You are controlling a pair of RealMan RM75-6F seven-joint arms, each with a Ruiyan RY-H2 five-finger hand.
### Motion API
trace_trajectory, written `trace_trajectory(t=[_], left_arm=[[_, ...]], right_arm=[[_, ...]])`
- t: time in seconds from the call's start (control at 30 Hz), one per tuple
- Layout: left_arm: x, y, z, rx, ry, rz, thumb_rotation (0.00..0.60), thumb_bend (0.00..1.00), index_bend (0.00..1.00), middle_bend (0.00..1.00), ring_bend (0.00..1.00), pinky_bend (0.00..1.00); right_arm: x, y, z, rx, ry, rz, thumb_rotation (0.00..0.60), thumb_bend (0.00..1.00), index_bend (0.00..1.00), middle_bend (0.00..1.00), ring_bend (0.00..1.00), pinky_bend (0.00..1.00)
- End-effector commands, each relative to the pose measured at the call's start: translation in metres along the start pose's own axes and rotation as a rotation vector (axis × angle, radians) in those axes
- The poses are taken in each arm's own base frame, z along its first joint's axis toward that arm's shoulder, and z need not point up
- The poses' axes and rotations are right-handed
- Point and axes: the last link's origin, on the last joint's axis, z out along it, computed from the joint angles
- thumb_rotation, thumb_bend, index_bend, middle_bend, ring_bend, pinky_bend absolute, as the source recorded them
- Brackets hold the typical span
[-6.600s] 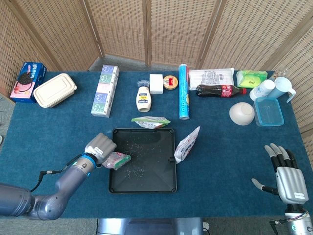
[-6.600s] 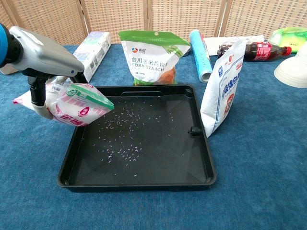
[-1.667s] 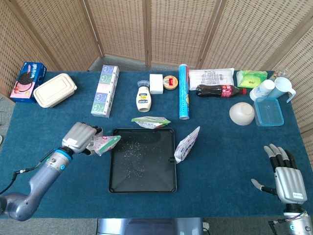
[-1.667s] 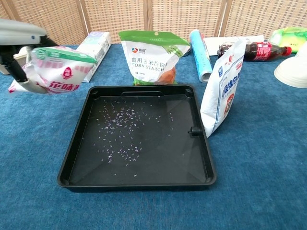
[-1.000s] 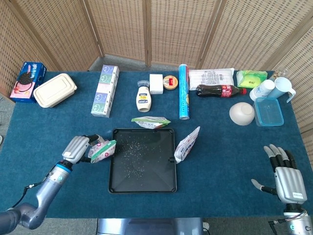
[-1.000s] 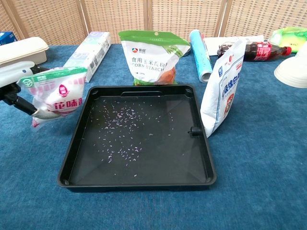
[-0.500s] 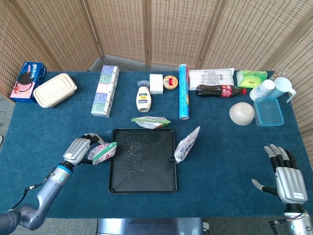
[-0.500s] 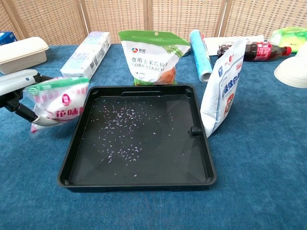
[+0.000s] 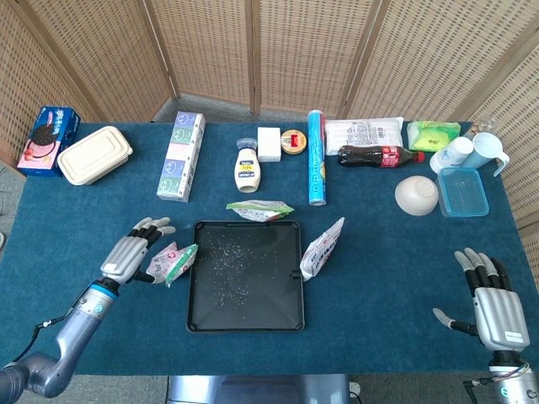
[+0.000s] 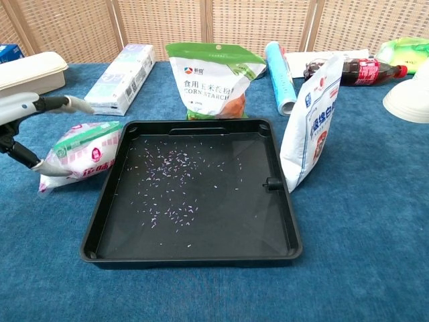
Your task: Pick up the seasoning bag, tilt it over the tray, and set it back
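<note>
Seasoning bag (image 9: pixel 171 263) newly down beside tray (image 9: pixel 245 313), left fingers (image 9: pixel 145 229) now spread, just above.

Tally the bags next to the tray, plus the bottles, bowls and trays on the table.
Bags by the tray: 3 (seasoning bag, corn starch bag, white bag)
Bottles: 2 (mayonnaise bottle, cola bottle)
Bowls: 1 (white bowl)
Trays: 1 (black tray)
Total: 7

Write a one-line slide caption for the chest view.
Seasoning bag lying beside the speckled tray, left hand open.
</note>
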Motion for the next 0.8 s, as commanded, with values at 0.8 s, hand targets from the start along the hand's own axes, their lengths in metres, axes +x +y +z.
trace_trajectory(t=[0.8], left_arm=[[0.085,-0.020,-0.087,0.150,0.127,0.270,0.446,0.00,0.02,0.00,0.00,0.00]], right_arm=[[0.004,0.000,-0.002,-0.004,0.006,0.006,0.463,0.00,0.00,0.01,0.04,0.02]])
